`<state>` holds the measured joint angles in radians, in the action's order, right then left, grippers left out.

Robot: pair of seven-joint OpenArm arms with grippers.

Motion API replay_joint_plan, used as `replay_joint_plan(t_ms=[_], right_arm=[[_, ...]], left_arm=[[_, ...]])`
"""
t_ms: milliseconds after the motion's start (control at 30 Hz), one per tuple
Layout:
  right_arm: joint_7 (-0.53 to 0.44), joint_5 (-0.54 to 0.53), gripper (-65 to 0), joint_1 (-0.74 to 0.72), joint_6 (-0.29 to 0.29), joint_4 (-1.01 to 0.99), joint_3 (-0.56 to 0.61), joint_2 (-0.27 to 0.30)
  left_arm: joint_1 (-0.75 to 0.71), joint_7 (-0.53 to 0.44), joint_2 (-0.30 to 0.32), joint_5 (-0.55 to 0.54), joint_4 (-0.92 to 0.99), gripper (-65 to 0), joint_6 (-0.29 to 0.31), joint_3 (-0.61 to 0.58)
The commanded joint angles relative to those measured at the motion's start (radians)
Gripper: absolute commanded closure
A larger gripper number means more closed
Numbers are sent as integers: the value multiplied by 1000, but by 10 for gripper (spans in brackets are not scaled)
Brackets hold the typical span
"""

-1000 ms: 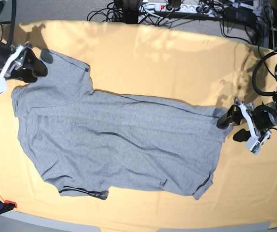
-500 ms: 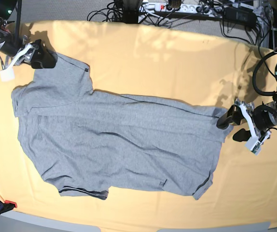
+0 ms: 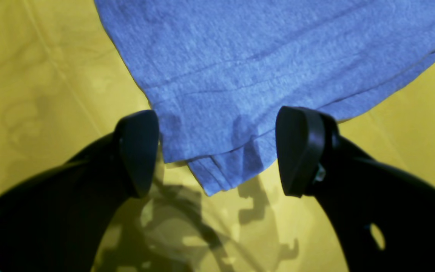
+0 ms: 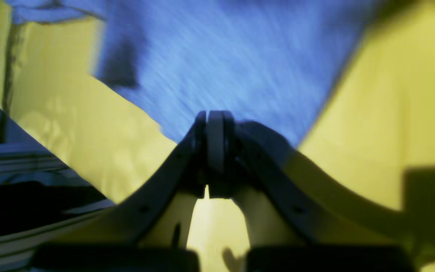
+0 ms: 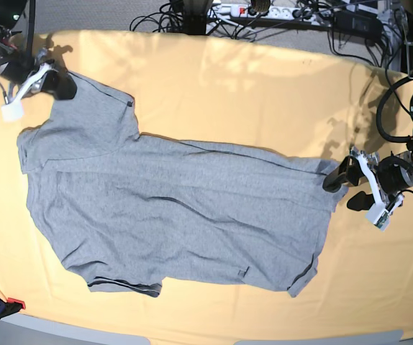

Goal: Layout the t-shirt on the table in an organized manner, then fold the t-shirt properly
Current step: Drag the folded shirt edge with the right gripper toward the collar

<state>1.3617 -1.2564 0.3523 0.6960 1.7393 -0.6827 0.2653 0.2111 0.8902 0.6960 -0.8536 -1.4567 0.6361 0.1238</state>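
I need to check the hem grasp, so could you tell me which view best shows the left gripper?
The left wrist view: the left gripper stands open astride the t-shirt hem. The base view shows it small; the right wrist view not at all.

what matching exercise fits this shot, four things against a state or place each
Things:
1. left gripper
2. right gripper
3. t-shirt
4. table

States or places:
A. covered in yellow-orange cloth
B. fingers wide apart at the shirt's hem
C. spread out, grey, still creased
D. shut at the shirt's sleeve edge

Pairs: 1-B, 2-D, 3-C, 4-A
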Motion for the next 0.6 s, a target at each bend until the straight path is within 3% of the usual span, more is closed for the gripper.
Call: replay_joint_plan(t_ms=[0,133,233,267,367,400,433,500,567], right_arm=[[-16,-29,0,-3,2,54,-7,18],[-15,-25,0,-3,2,175,-7,18],[-15,37,0,-3,2,199,-7,17],[-16,69,-34,-3,2,197,-7,17],[-66,211,-331,-2,1,164,-7,15],[-114,276,-403,0,-39,143,-7,14],[-164,325,-438,2,-83,116,-7,12],[-236,351,-443,2,-156,47,-7,12],[-251,312,-443,-3,-163,-30,-7,12]], left_arm=[[22,-21,22,-20,-13,-484,-2,11],[22,-21,22,-20,-13,-484,-2,11],[22,-21,21,-20,-13,-484,-2,11],[21,-20,22,-19,-13,-484,-2,11],[21,-17,22,-19,-13,-484,-2,11],[22,-17,22,-19,-13,-484,-2,11],[22,-17,21,-19,-13,-484,-2,11],[22,-17,21,-20,-13,-484,-2,11],[22,-16,22,-19,-13,-484,-1,11]])
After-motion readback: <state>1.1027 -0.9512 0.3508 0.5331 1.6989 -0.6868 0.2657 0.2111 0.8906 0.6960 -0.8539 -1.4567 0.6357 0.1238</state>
